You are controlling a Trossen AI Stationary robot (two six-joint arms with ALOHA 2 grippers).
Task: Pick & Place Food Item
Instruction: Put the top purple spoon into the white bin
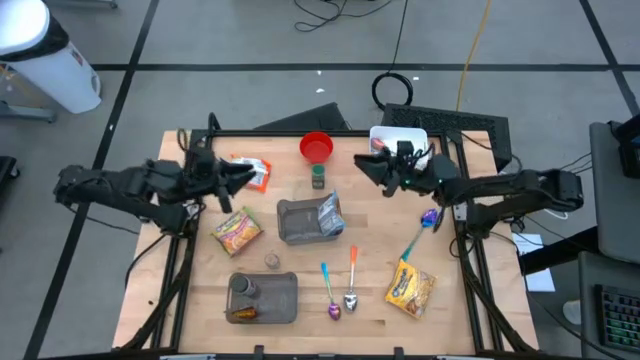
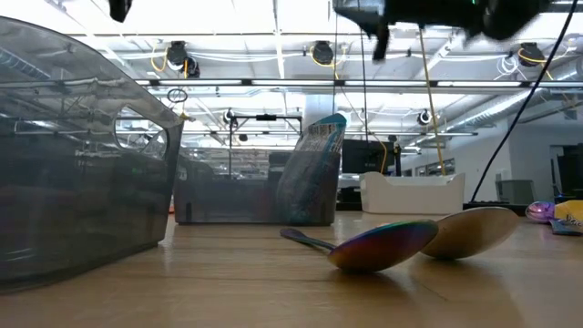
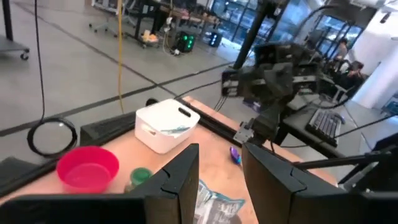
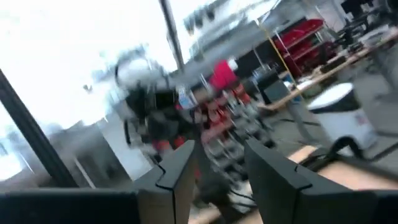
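Yellow crinkly snack packet (image 1: 236, 231) lies flat on worktop (image 1: 300, 300), below-right of right claw, nearer it than left claw; both claws released, empty, raised.

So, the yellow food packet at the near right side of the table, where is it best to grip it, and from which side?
The yellow packet lies flat on the table, a spoon's handle touching its far edge, with bare wood around the rest of it. Probably best to come straight down from above and pinch one short sealed edge, where the packet looks thinnest. The right gripper, open and raised, is on that side.
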